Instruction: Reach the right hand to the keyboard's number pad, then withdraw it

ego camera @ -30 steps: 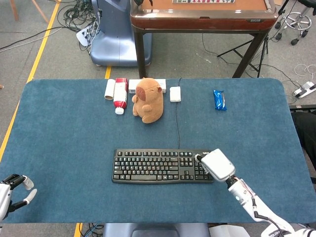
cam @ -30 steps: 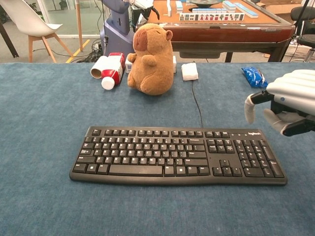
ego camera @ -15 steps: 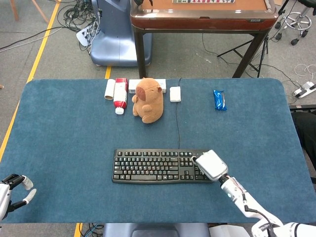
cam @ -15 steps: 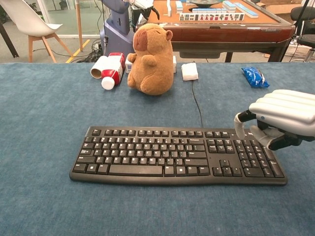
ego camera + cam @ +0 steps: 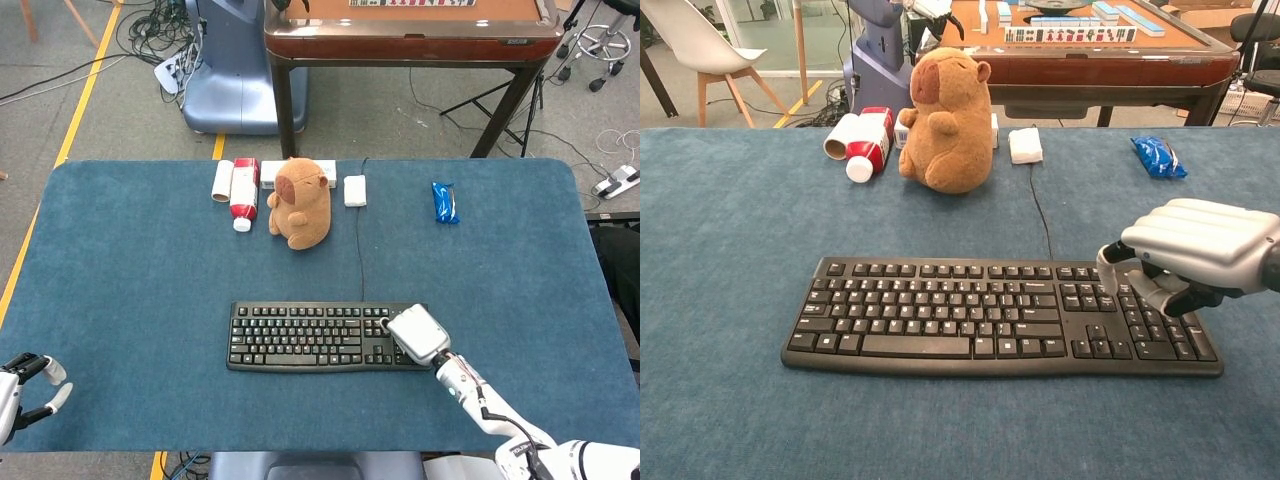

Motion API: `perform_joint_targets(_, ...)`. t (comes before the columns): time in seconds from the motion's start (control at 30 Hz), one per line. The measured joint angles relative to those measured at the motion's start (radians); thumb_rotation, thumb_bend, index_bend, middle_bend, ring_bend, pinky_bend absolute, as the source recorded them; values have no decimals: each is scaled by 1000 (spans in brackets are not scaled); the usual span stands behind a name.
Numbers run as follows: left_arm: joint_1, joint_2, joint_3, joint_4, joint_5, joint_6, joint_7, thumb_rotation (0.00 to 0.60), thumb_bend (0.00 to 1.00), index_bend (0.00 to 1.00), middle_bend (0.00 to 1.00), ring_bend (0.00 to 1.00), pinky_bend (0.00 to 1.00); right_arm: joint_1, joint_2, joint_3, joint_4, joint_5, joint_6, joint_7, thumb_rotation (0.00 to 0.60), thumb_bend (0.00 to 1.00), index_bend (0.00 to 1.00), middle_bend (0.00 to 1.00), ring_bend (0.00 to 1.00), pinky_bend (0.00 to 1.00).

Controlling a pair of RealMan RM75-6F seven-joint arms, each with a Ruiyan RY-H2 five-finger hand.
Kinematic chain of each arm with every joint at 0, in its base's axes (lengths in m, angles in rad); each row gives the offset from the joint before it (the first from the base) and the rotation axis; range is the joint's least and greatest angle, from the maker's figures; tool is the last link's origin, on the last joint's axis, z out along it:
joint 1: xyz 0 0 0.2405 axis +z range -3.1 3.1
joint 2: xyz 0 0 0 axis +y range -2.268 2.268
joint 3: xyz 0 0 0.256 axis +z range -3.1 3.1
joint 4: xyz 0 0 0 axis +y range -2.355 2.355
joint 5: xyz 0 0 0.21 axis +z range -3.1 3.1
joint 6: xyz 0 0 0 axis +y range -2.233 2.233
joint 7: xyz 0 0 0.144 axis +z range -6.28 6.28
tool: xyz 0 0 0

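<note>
matt keyboard (image 5: 1000, 318), plush toy (image 5: 945, 122), seemingly felt table (image 5: 730, 230)

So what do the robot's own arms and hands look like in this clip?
The right hand has a glossy silver-white shell with ridged knuckles, light grey fingers and dark inner parts. Its forearm is white with a thin black cable along it. The left hand shows white fingertips on black segments.

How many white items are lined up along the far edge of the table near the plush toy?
2 that are plainly white: a flat white box partly hidden behind the plush capybara, and a small white block to its right beside the keyboard cable. More could sit behind the plush.
</note>
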Motion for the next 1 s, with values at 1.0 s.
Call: perform_joint_targets(1.0, 4, 11, -7, -2, -14, -2, -11, 600, 224, 591, 627, 469, 792, 54, -36, -38, 30, 71, 4, -13, 600, 1000, 415, 1000, 1000, 1000)
